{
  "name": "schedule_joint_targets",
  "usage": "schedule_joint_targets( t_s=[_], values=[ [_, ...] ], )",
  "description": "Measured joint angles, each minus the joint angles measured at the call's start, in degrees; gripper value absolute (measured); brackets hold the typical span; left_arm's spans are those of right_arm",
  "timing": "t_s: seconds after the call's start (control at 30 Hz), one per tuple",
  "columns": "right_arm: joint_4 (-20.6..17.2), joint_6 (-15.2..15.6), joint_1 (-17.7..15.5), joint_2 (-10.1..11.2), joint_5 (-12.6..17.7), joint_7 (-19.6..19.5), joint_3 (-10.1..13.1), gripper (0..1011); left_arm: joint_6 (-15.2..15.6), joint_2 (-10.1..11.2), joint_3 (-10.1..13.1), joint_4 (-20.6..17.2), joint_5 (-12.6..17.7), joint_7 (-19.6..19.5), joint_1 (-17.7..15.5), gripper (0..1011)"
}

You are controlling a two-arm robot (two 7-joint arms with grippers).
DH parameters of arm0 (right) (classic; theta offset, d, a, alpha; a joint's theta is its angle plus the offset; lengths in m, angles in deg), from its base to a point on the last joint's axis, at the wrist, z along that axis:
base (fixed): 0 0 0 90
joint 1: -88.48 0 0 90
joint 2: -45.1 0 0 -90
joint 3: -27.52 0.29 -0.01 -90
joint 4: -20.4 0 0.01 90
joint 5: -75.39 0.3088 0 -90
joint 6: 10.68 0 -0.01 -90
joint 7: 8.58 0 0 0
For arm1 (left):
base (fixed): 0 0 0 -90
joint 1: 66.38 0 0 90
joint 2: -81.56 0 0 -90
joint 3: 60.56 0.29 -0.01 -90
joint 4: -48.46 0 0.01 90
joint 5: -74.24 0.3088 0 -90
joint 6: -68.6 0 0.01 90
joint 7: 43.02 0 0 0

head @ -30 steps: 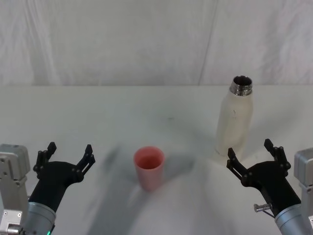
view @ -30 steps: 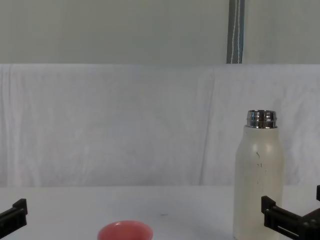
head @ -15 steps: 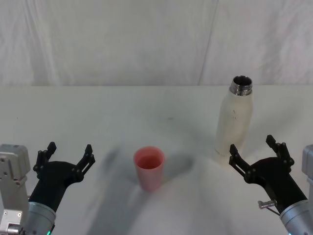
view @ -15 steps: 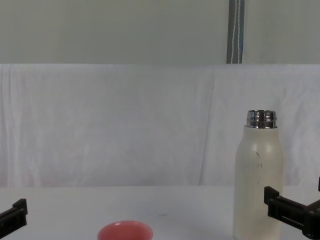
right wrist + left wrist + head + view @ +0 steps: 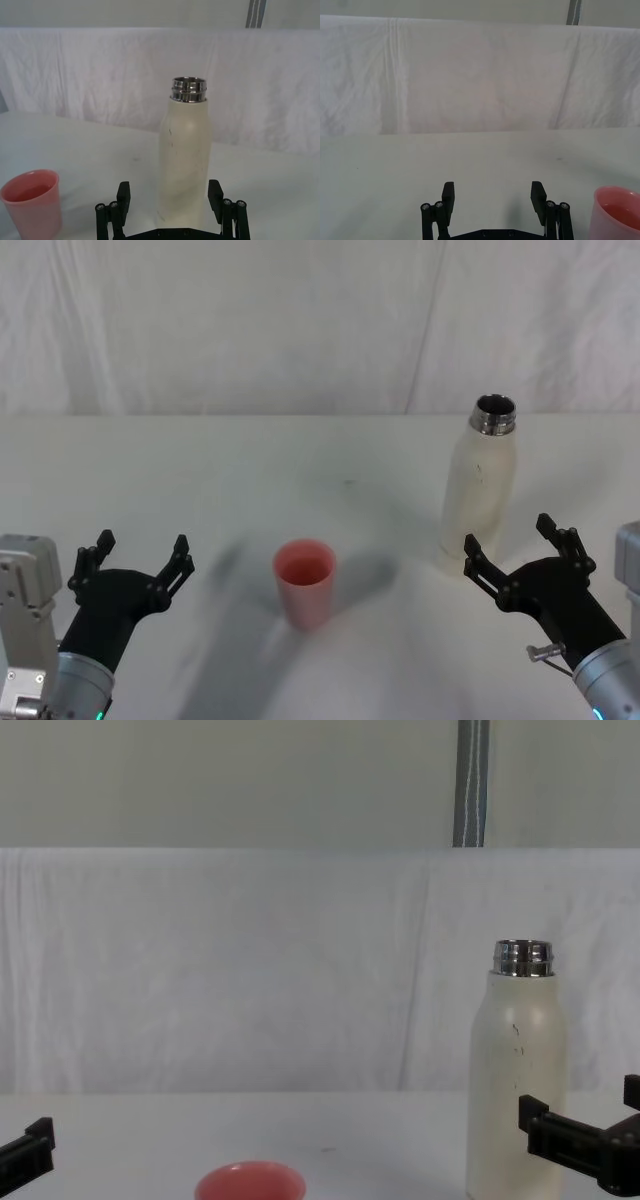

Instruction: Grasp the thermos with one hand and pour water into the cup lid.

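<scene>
While the thermos (image 5: 480,485) stands upright at the right of the head view, cap off and steel neck exposed, the right gripper (image 5: 518,552) sits just below it toward the lower right of the frame, fingers spread wide and holding nothing. No contact visible between fingers and bottle: the left fingertip lies just beside the bottle's base, the right one is off to the bottle's right.

Right wrist view: thermos (image 5: 184,155) centred in the frame, rising between and beyond the two parted fingers (image 5: 123,196) of the right gripper (image 5: 169,193). Bottle body is cream-white with a few small dark scuffs (most visible on the upper body). Cup lid (image 5: 31,202) at the lower left of that frame, upright, well apart from the bottle.

Chest view: thermos (image 5: 517,1075) at the right, right gripper (image 5: 585,1132) entering at the lower right edge beside the bottle's lower body. Rim of the cup lid (image 5: 250,1182) shows at the bottom centre.

Cup lid (image 5: 304,583) in head view: pink-red, upright, lower centre of frame, on the white table (image 5: 300,470). It stands between the two grippers, nearer the left one's side than the bottle is.

Left gripper (image 5: 137,562): lower left of the head view, resting low over the table, fingers apart, empty. Left wrist view shows its two fingers (image 5: 448,196) parted over bare table, with the cup lid (image 5: 618,212) at the lower right corner of that frame, not touched.

Backdrop: white cloth (image 5: 250,320) hanging behind the table.
</scene>
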Motion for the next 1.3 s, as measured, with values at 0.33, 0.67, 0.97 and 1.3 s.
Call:
schedule_joint_targets(
  t_s=[0.33,0.67,0.97,1.3],
  values=[
    [0.79,3.91,1.68,-0.25,1.54,0.12,0.60,1003,0.00,0.00,0.00,0.00,0.00,0.00,0.00,1001],
    [3.05,5.04,4.04,-0.38,2.25,0.16,0.47,1003,0.00,0.00,0.00,0.00,0.00,0.01,0.00,1001],
    [5.47,5.04,6.10,-0.25,2.87,0.50,0.37,1003,0.00,0.00,0.00,0.00,0.00,0.00,0.00,1001],
    [7.73,4.67,8.07,0.11,3.54,1.07,0.21,1003,0.00,0.00,0.00,0.00,0.00,0.00,0.00,1001]
  ],
)
